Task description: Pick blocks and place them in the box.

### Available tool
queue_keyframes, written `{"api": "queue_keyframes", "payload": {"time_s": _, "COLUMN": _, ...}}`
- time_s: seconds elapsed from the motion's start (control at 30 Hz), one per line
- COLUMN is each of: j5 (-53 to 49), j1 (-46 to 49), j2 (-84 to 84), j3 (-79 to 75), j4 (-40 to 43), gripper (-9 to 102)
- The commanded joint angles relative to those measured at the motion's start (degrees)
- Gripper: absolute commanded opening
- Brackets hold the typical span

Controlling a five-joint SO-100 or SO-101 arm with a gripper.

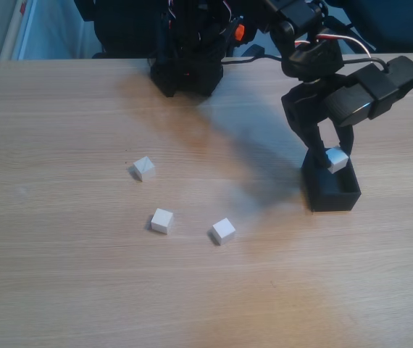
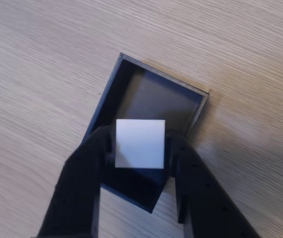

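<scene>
Gripper (image 2: pixel 140 148) with block (image 2: pixel 140 144) above box (image 2: pixel 109 94); three blocks (image 1: pixel 161 220) apart on table (image 1: pixel 61 290)

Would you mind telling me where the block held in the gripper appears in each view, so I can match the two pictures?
Fixed view: the held block is at right of centre, between the fingers of the gripper, just above the black box.
Wrist view: the held block sits at centre, over the box's open top.
Shared landmark: the black box directly beneath the block.
</scene>
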Motion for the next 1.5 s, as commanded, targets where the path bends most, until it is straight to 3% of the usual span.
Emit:
{"api": "queue_keyframes", "payload": {"time_s": 0.0, "j5": -0.26, "j1": -0.88, "j2": 0.44, "j3": -3.43, "j4": 1.49, "gripper": 17}}
{"api": "queue_keyframes", "payload": {"time_s": 0.23, "j5": -1.05, "j1": 1.67, "j2": 4.39, "j3": -1.76, "j4": 6.50, "gripper": 15}}
{"api": "queue_keyframes", "payload": {"time_s": 0.37, "j5": -4.13, "j1": 9.67, "j2": 10.90, "j3": 2.81, "j4": 12.83, "gripper": 5}}
{"api": "queue_keyframes", "payload": {"time_s": 0.53, "j5": -14.06, "j1": 22.24, "j2": 21.01, "j3": 14.68, "j4": 15.82, "gripper": 5}}
{"api": "queue_keyframes", "payload": {"time_s": 0.7, "j5": -15.38, "j1": 30.23, "j2": 25.31, "j3": 23.91, "j4": 8.26, "gripper": 10}}
{"api": "queue_keyframes", "payload": {"time_s": 0.97, "j5": -14.33, "j1": 31.82, "j2": 16.88, "j3": 24.08, "j4": -7.91, "gripper": 20}}
{"api": "queue_keyframes", "payload": {"time_s": 1.47, "j5": -20.57, "j1": 33.66, "j2": 2.55, "j3": 19.69, "j4": -20.21, "gripper": 22}}
